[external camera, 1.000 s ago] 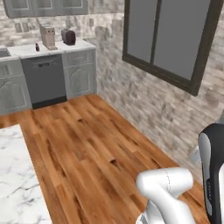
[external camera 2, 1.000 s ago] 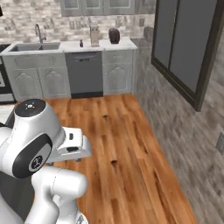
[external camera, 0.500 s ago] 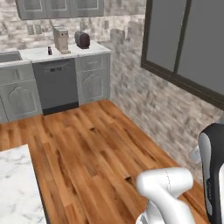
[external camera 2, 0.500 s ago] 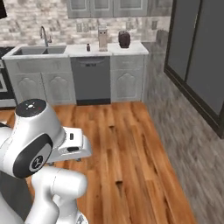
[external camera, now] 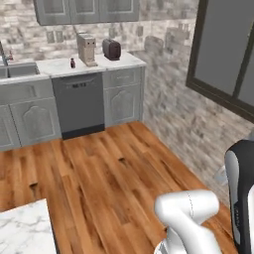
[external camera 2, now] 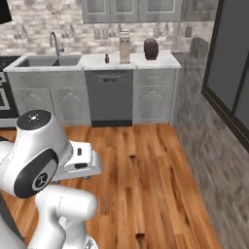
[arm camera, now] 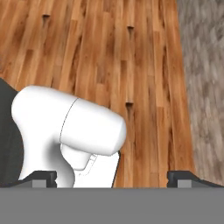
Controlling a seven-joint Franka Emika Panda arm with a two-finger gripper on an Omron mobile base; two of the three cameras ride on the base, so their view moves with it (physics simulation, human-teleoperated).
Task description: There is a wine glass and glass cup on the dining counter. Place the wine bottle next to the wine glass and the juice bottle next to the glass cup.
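My gripper point(arm camera: 113, 178) is open: its two dark fingertips point(arm camera: 43, 177) stand far apart at the bottom of the hand view, with nothing between them, over wooden floor. A corner of the white marble dining counter point(external camera: 25, 229) shows at the lower left of the left base view. A tiny dark bottle point(external camera: 73, 63) point(external camera 2: 106, 59) stands on the back worktop beside the sink; it is too small to tell whether it is the juice bottle. The wine bottle, wine glass and glass cup are out of view.
Along the back wall run grey cabinets, a dishwasher point(external camera 2: 108, 97), a sink with faucet point(external camera 2: 55, 46), a coffee machine point(external camera 2: 125, 47) and a dark toaster point(external camera 2: 151, 48). A dark-framed window point(external camera 2: 231, 78) fills the brick wall on the right. Wooden floor point(external camera: 109, 178) lies between.
The whole picture has shifted: the base has turned, so the back cabinets and worktop sit further right and nearer. The arm keeps the same pose and the gripper stays open.
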